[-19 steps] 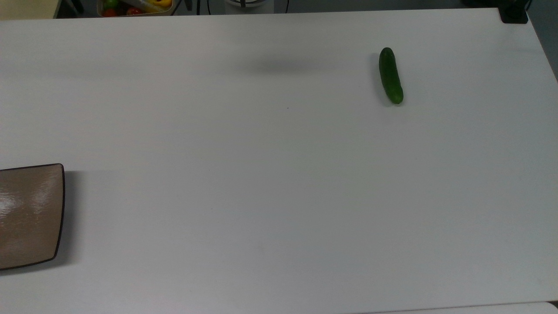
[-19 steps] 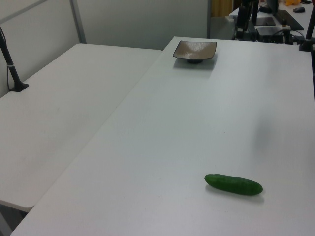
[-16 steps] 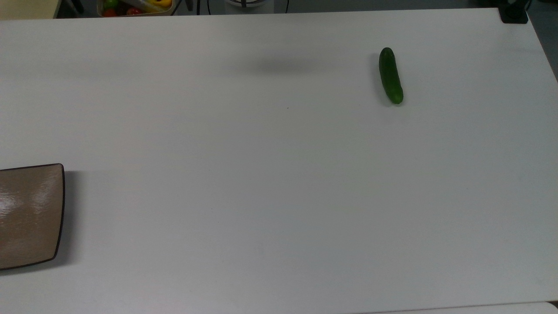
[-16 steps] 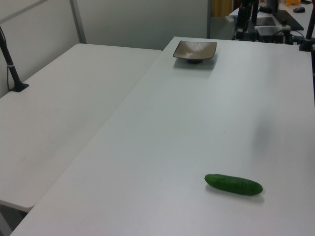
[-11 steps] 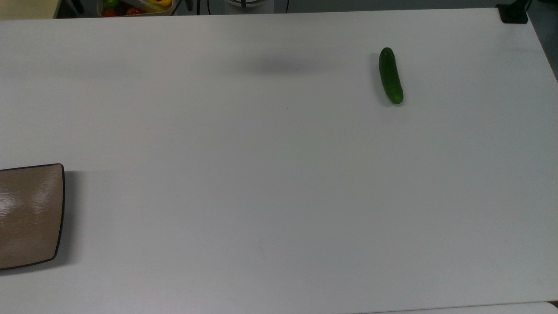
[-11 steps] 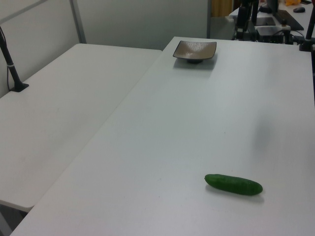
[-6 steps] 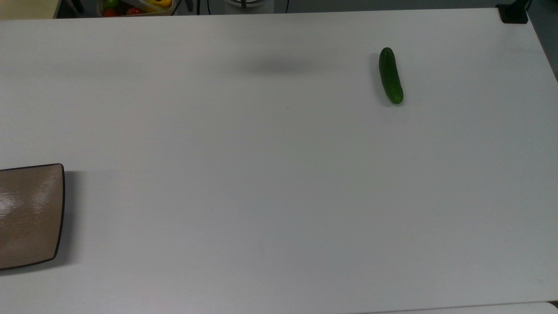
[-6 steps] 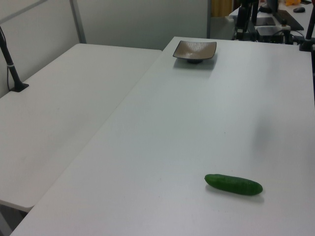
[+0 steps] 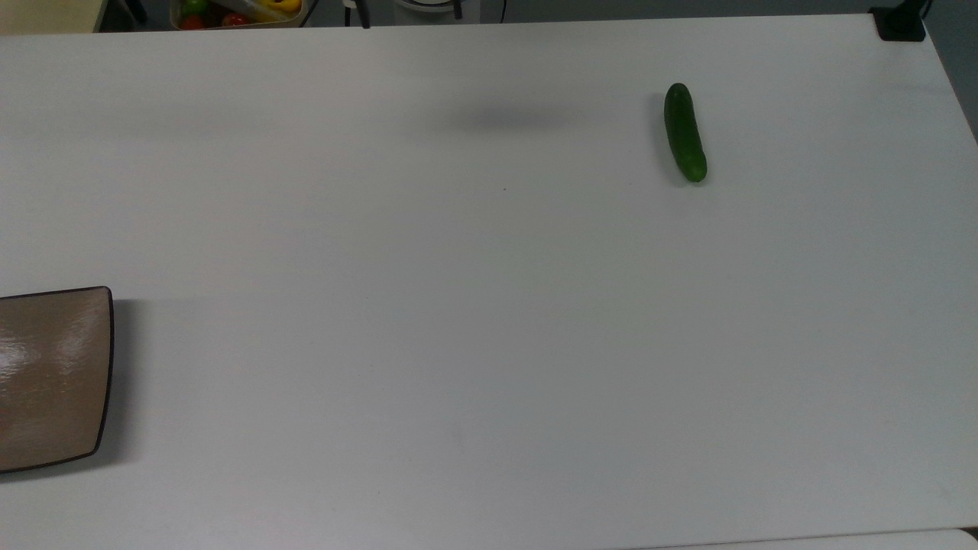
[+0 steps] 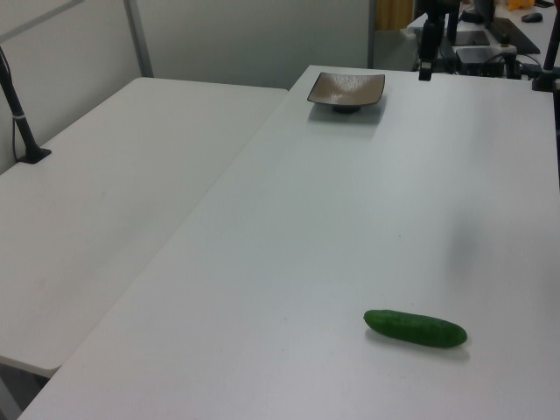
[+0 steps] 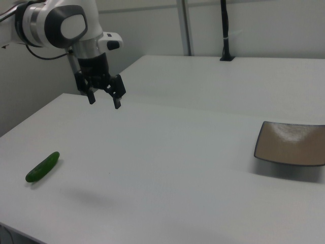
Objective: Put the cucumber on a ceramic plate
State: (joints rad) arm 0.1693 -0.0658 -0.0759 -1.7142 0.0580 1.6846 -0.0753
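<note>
The dark-green cucumber [image 9: 684, 134] lies flat on the white table [image 9: 489, 305], toward the top view's upper right; it is also at the left view's lower right [image 10: 415, 329] and the right view's lower left [image 11: 42, 167]. The tan-brown ceramic plate [image 9: 53, 378] sits at the top view's left edge, partly cut off, with nothing on it [image 10: 346, 89] [image 11: 292, 144]. In the right view my gripper [image 11: 104, 103] hangs open in the air, well above the table. It is up and to the right of the cucumber and far left of the plate, holding nothing.
A bin of colourful toy produce [image 9: 237, 11] stands beyond the table's far edge at the top view's upper left. A black clamp [image 9: 900, 27] sits on the upper right corner. A second white table [image 10: 114, 192] adjoins, with a black post [image 10: 22, 114] on it.
Dark gripper parts have shifted along the top view's upper edge and come slightly lower in the left view. The cucumber and the plate have not moved.
</note>
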